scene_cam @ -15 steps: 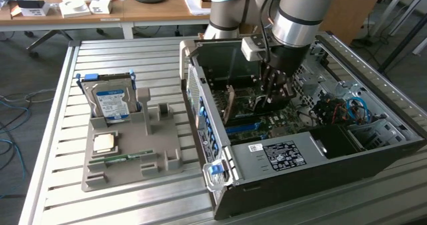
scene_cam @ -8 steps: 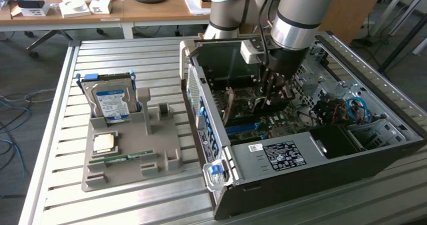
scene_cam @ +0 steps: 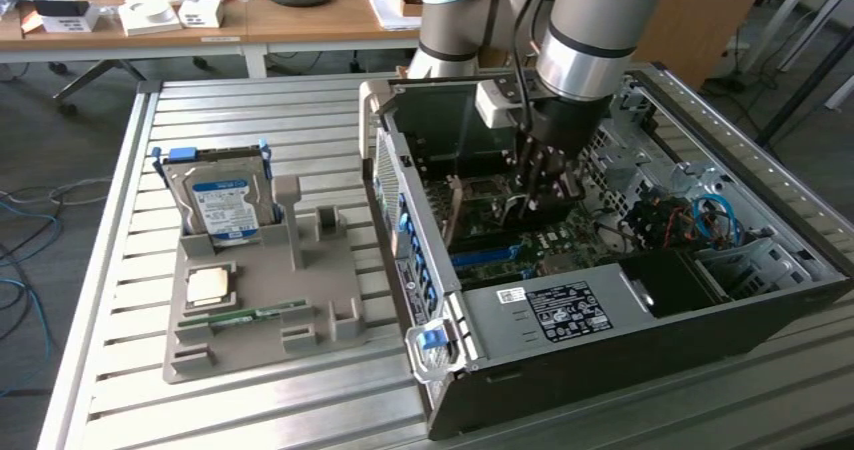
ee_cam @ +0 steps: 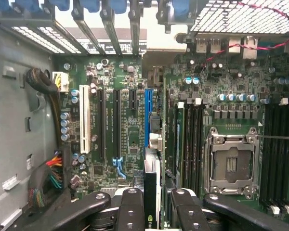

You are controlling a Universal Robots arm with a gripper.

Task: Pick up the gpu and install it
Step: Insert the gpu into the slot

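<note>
gripper (ee_cam: 155,198) clasping gpu (ee_cam: 151,175) — edge-on, over blue slot (ee_cam: 148,110)

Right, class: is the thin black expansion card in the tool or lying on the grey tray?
In the tool: the thin black expansion card stands edge-on between its fingers, by the blue motherboard slot.

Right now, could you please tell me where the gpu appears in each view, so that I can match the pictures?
Exterior view: the gpu hangs under the pincer inside the open case, largely hidden by it.
Wrist view: the gpu stands edge-on between the pincer's fingers, in line with the blue slot.
Shared landmark: the green motherboard.
</note>
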